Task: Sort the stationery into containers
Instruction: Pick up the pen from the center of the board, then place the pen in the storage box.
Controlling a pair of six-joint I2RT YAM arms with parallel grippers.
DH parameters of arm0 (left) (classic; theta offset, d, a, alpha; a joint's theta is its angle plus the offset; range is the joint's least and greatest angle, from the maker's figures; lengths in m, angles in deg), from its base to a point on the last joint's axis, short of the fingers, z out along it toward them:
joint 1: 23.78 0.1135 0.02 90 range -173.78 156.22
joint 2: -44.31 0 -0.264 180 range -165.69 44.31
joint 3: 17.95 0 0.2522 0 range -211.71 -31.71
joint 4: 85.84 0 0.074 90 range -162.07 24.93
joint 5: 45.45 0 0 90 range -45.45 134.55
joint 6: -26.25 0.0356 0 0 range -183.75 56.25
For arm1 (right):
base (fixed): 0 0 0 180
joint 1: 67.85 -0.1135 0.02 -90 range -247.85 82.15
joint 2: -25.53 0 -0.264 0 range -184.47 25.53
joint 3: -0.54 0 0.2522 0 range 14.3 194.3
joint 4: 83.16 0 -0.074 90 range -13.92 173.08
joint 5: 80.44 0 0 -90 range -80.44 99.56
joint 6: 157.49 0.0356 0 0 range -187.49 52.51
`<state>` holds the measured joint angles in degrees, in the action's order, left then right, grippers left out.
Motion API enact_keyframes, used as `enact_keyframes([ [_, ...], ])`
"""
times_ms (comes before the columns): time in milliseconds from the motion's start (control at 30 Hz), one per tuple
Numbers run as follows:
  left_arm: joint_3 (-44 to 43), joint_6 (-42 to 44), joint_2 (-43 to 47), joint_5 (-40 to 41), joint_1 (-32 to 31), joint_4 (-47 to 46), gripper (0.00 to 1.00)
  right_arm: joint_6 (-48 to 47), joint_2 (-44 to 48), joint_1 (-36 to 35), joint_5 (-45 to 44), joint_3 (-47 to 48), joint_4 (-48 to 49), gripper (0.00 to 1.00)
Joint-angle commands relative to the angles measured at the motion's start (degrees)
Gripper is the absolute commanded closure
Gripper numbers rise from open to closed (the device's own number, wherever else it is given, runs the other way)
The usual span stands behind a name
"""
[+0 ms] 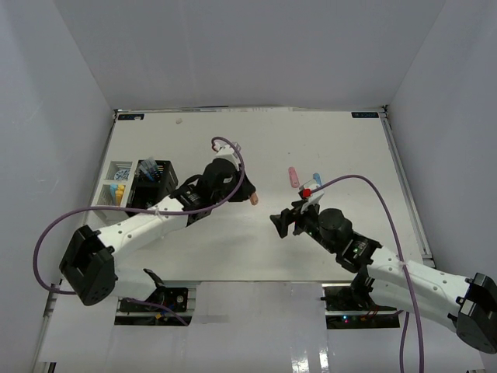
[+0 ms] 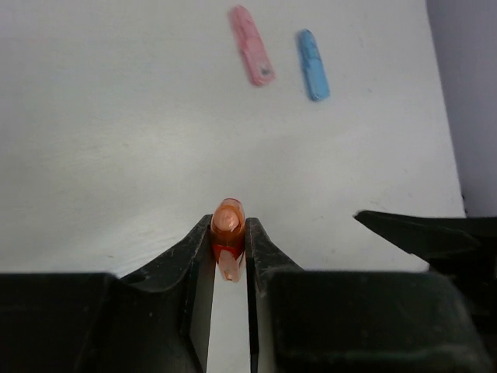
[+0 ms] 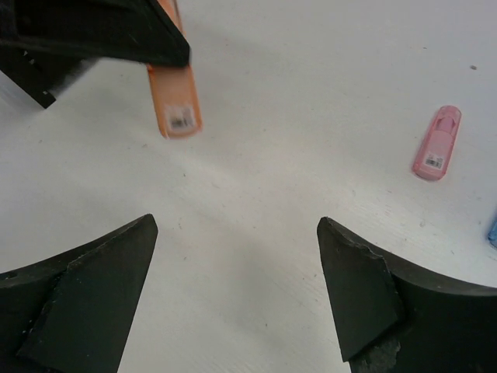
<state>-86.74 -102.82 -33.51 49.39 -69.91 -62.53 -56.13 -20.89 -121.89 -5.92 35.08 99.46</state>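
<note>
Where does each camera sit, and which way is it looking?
Top camera: above and behind the robot, looking down on the table; left arm and right arm show.
Left wrist: on the left arm, looking forward past the left gripper, shut on the orange marker.
Right wrist: on the right arm, looking down through the open right gripper.
Shared: both wrist views show the orange marker and the pink marker.
</note>
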Motion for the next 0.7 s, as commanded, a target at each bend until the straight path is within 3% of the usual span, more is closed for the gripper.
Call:
enact_keyframes([
  [0,-2.54,5.49,6.97,13.69,3.58,7.66,0.81,-0.72,2.29,-0.19,-4.02,-0.73,-0.65,0.1],
  [267,-1.4,13.48,17.87,23.71,20.01,14.36,0.79,-0.98,3.44,-0.28,-6.57,-1.0,-2.93,0.1],
  [500,-1.06,19.2,21.04,24.17,32.22,17.88,0.78,-0.98,2.12,-0.1,-8.42,-0.12,-4.6,0.1],
  [667,4.04,20.26,22.01,23.19,36.19,16.13,0.77,-1.25,1.15,-0.1,-10.52,0.14,-5.56,0.1],
])
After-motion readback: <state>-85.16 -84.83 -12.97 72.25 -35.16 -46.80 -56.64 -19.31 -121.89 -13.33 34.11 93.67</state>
